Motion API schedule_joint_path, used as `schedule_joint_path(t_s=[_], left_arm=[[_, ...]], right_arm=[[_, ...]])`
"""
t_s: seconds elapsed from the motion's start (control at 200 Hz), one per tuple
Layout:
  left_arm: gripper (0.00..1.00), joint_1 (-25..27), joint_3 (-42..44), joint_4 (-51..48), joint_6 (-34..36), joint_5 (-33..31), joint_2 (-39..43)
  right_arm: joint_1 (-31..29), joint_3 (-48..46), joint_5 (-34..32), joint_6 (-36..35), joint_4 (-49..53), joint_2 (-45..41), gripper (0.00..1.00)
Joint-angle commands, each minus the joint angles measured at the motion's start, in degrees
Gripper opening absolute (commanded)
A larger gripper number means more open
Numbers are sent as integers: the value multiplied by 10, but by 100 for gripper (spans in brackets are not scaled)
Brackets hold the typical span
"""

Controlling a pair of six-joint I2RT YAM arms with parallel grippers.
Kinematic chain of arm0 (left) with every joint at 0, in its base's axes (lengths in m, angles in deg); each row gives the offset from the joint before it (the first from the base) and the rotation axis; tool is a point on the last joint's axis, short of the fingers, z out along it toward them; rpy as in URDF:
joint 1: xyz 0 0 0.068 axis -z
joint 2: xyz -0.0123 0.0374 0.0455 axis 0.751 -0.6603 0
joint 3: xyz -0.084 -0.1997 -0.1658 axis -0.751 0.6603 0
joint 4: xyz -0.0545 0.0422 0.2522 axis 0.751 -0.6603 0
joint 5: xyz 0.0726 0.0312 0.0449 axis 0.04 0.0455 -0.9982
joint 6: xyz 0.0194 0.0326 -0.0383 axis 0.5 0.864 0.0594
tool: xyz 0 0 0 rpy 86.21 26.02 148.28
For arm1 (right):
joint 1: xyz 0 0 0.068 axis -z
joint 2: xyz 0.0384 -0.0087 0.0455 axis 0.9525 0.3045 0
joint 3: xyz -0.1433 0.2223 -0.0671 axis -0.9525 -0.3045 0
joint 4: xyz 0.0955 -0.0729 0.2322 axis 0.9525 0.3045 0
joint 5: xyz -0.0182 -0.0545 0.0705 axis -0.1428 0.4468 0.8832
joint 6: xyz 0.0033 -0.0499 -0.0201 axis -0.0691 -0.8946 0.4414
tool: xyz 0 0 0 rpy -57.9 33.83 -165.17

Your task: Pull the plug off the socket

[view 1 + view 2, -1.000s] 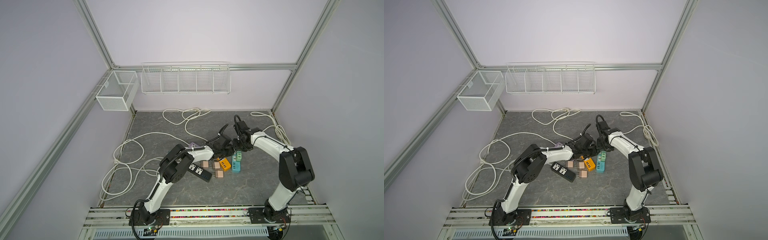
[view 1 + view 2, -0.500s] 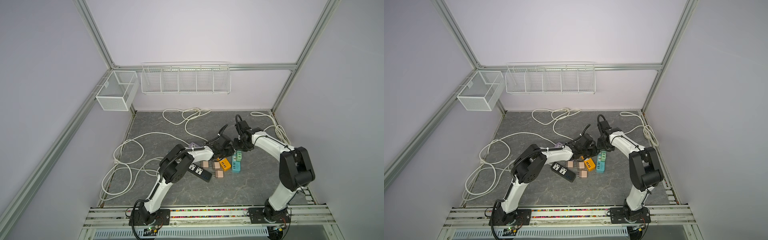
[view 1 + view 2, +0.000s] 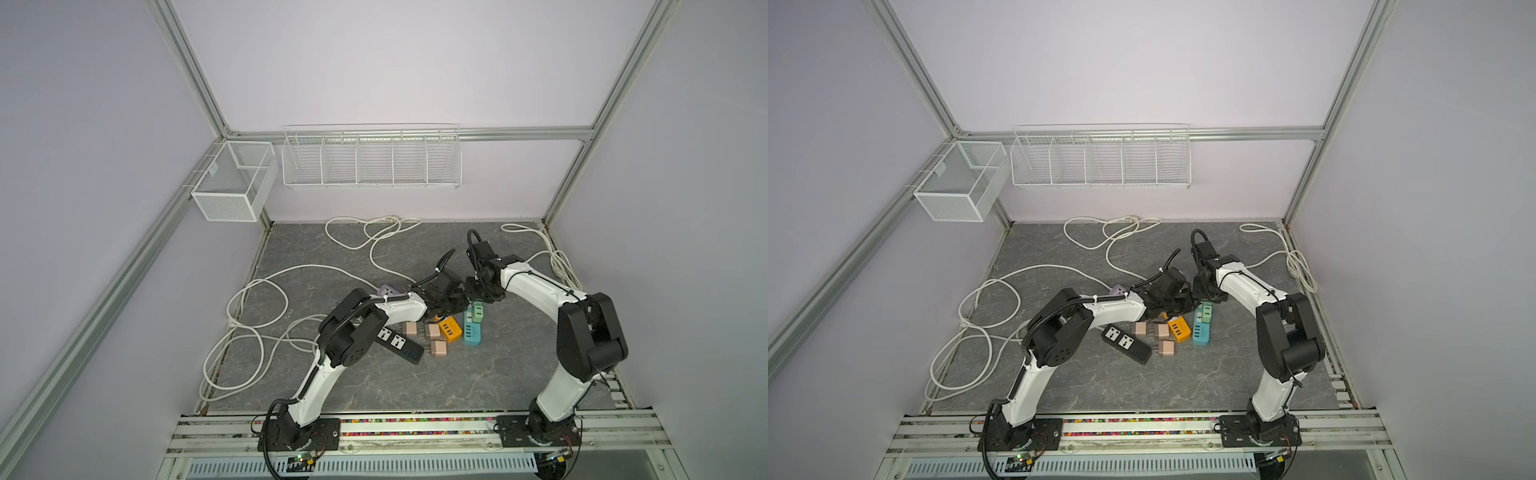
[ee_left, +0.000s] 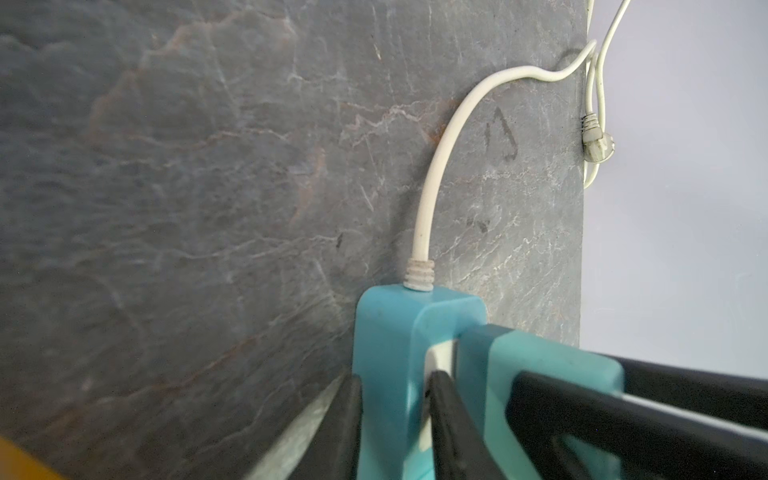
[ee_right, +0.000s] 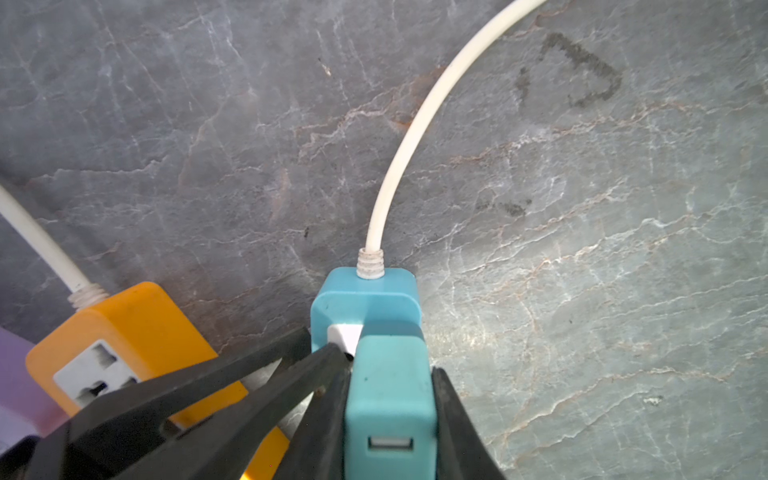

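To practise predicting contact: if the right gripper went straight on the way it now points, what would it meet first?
Probably the blue socket strip, right beyond the teal plug that the right gripper is shut on; depth is unclear.

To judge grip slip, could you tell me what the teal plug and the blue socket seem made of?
The teal plug looks like moulded plastic, matt, with rounded edges and small specks. The blue socket appears to be similar smooth plastic, with a soft sheen on its rounded corners.

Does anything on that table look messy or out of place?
Yes: white cords sprawl in tangled loops over the left of the table, and three pink plugs lie loose, unplugged, beside the black power strip. Nothing looks broken.
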Motion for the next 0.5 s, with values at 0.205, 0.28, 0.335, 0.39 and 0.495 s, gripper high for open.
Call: schedule_joint_path(t_s=[0.205, 0.28, 0.335, 0.39, 0.495], left_arm=[[28, 6, 55, -151, -5, -26, -48], [28, 6, 55, -151, -4, -27, -50], [28, 6, 54, -152, -3, -26, -51], [28, 6, 54, -151, -5, -25, -52], [28, 7, 56, -151, -6, -28, -51]], right_arm=[[15, 2, -15, -5, -13, -17, 9], [27, -15, -9, -1, -18, -28, 9], [28, -18, -11, 6, -21, -29, 9], [24, -15, 11, 13, -32, -24, 8], [-7, 12, 22, 22, -38, 4, 7]])
